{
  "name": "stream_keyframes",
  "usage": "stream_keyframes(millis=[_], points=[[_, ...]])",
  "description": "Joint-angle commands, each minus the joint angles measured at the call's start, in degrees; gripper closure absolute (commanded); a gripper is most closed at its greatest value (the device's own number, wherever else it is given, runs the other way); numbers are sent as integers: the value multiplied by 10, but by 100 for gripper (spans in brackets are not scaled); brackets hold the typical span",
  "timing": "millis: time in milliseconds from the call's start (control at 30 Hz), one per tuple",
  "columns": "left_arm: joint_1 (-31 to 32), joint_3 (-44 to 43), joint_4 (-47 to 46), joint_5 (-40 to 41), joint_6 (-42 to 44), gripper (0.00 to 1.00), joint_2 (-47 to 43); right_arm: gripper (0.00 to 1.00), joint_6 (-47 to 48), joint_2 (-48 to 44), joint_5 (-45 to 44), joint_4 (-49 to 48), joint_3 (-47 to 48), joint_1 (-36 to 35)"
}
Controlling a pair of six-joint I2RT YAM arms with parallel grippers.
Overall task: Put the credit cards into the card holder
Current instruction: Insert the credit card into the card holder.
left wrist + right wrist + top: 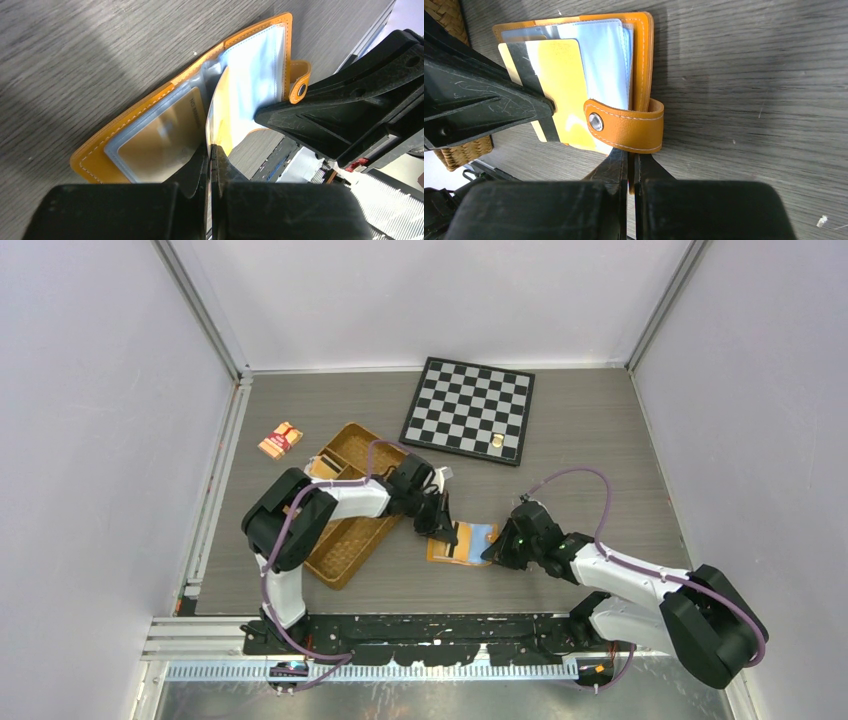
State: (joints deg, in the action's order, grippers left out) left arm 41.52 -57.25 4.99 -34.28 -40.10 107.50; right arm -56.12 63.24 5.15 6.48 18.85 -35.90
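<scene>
Overhead, the card holder (440, 554) lies open on the grey table (600, 440), near the front edge and between the two arms. The left gripper (443, 530) sits over its left part. The right gripper (492, 552) meets its right edge. A woven tray (362, 448) lies to the left, partly under the left arm. A chessboard (468, 408) lies at the far side, and a small red-and-tan packet (281, 440) lies far left.

Left wrist view: the left gripper (212, 150) has its fingers pressed together on the near edge of a yellow card (222, 115). The card stands tilted on edge over the middle of the open holder (95, 155), among its clear sleeves. A gold card (160, 142) lies flat inside a sleeve on the left leaf. The tip of the right gripper touches the right leaf beside the strap.

Right wrist view: the right gripper (630, 157) has its fingers closed on a thin orange edge of the holder (641, 50), just below the strap (624, 125). The strap's metal snap (596, 121) is unfastened. The yellow card (559, 75), with a dark stripe (531, 65) along one side, lies over the clear sleeves. The left gripper's tip holds it at its near left edge.
</scene>
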Motion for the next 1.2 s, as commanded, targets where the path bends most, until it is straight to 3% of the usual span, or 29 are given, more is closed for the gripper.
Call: stream_keyframes(millis=[0,567,1167], points=[[10,3,45,74,11,100,36,99,18,-4,-29,42,-14,2],[10,28,26,101,-3,100,-14,100,18,-17,-36,49,-17,2],[12,73,43,15,-10,100,-60,100,15,-2,-33,45,-20,2]])
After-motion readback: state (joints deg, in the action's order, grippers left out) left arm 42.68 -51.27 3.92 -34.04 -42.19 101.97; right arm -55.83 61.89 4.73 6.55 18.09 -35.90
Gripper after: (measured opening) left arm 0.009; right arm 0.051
